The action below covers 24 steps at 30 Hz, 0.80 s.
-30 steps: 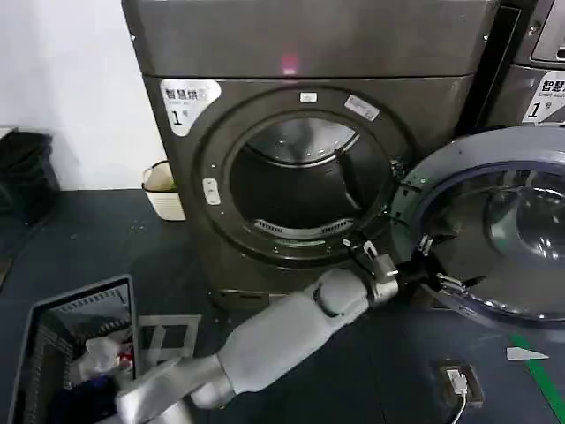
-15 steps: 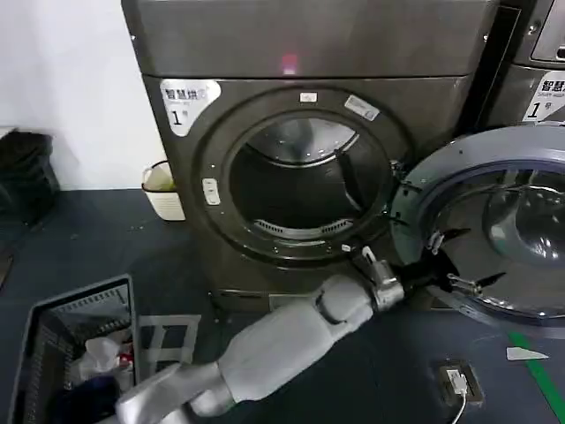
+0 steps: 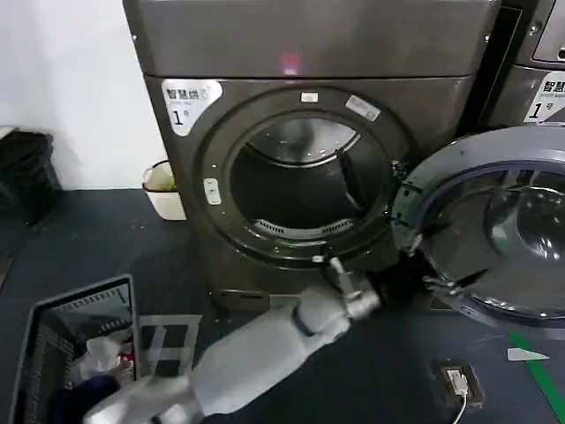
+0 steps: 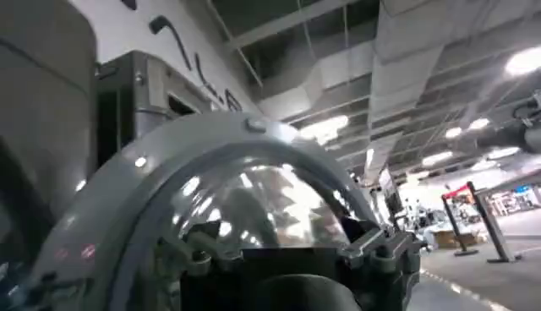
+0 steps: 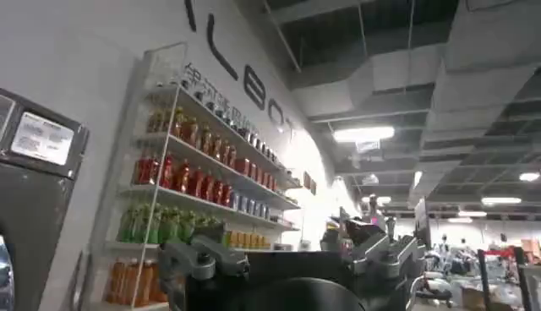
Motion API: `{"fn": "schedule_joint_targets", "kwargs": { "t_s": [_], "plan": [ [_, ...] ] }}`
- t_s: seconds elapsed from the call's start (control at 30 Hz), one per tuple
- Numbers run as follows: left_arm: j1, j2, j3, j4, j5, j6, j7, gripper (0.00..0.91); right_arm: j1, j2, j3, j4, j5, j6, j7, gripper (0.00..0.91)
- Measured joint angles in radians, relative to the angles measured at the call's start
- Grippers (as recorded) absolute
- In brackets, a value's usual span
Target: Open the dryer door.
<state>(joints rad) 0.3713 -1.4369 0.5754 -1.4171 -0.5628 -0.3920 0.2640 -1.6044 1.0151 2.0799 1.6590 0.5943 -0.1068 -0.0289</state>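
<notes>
One door [image 3: 494, 234] swung wide open.
Left tool [image 3: 422, 265] beside the door's lower edge, spread, holding nothing; right tool's [image 5: 292, 262] fingers apart.

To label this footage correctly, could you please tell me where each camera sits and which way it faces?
Head view: on the head, looking forward and down at the dryer with its door swung open; the left arm reaches toward it, left gripper open.
Left wrist view: on the left wrist, facing the door's glass close up, the gripper in the foreground.
Right wrist view: on the right wrist, facing drink shelves and ceiling, open right gripper in front.
Head and left wrist views share the door.
</notes>
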Motion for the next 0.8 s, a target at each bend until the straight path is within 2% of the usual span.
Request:
{"fn": "schedule_joint_targets", "kwargs": {
  "t_s": [0.2, 0.33, 0.6, 0.8],
  "plan": [
    [0.015, 0.12, -0.012, -0.086, 0.001, 0.036, 0.059, 0.907, 0.009, 0.0, 0.001, 0.013, -0.025, 0.011, -0.002, 0.907],
    [0.011, 0.225, -0.004, -0.14, 0.054, 0.06, 0.072, 0.907, 0.016, 0.005, 0.005, 0.02, -0.053, 0.02, -0.002, 0.907],
    [-0.028, 0.487, -0.014, -0.172, 0.108, 0.093, 0.233, 0.907, 0.022, 0.012, 0.029, 0.016, -0.11, 0.026, 0.01, 0.907],
    [-0.048, 0.7, -0.018, -0.203, 0.131, 0.156, 0.327, 0.907, 0.018, 0.009, 0.057, 0.01, -0.163, 0.016, 0.032, 0.907]
  ]
}}
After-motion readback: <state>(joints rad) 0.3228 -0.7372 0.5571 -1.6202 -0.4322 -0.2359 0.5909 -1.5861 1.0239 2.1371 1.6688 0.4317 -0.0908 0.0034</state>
